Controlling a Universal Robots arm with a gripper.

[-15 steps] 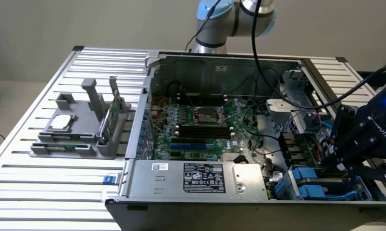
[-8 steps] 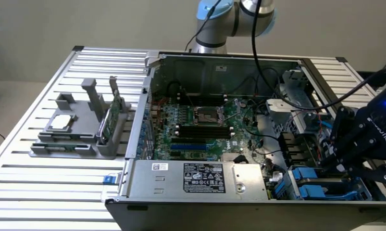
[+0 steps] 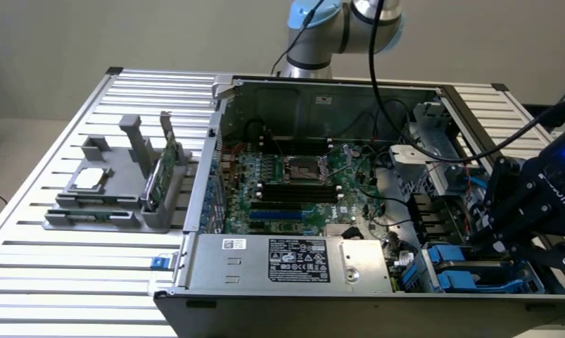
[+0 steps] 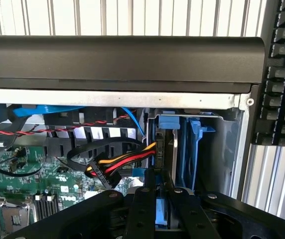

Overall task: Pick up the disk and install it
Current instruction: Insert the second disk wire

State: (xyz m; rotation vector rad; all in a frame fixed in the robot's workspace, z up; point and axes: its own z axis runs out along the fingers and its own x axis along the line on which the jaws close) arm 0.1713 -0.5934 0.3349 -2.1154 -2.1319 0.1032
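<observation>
The black two-fingered gripper hangs over the drive bays at the exterior view's right end of the open black-and-silver computer case, low above the blue plastic bay carriers. In the wrist view the gripper has its two black fingers drawn close together, clamped on the disk, of which a strip of blue plastic frame shows in the narrow gap between them. The disk stands on edge, directly between the jaws, and reaches down into the slot beside an upright blue carrier in the silver metal bay. A bundle of red, yellow and black power wires ends at the slot just beside it. The green motherboard lies in the middle of the case, and a grey plastic parts stand sits well apart on the slatted aluminium table.
</observation>
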